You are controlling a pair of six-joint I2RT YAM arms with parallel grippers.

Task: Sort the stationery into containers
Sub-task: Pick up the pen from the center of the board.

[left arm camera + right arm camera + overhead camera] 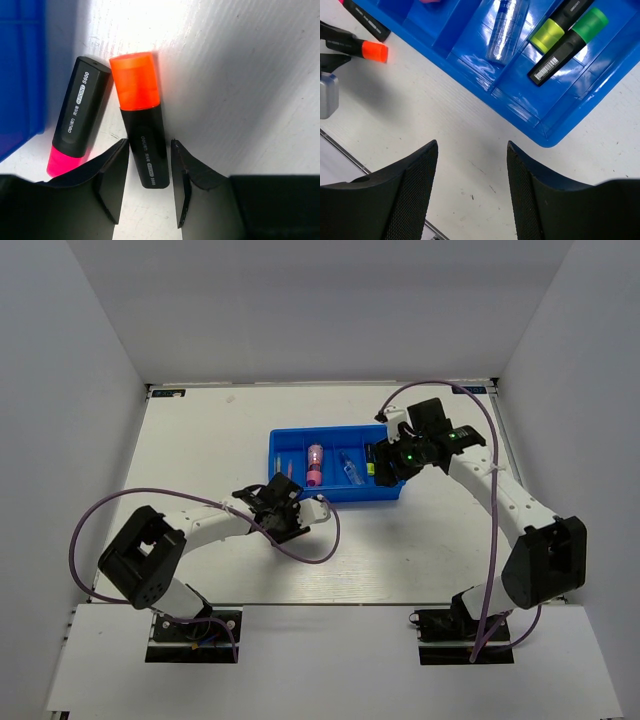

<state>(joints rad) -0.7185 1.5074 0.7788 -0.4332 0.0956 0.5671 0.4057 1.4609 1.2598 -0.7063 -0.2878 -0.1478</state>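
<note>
White table [200, 440], bare white walls around. Left gripper [149, 145] straddles barrel of orange-capped highlighter [141, 115], which lies on table just outside blue tray [330, 430]. Jaws half-closed, close against barrel; firm hold or not, cannot tell. Best squeeze square, then lift straight. Pink-capped highlighter [80, 115] lies just beside, may get nudged. Right gripper [472, 145] gapes empty by tray's end compartment, which holds yellow-capped highlighter [547, 34] and green-capped highlighter [587, 22]; likely blocks drop there.

Orange-cap highlighter [142, 125] is straddled by left gripper [150, 145], w/ slight gap at one side; pink-cap highlighter [80, 115] is laid just beside.
</note>
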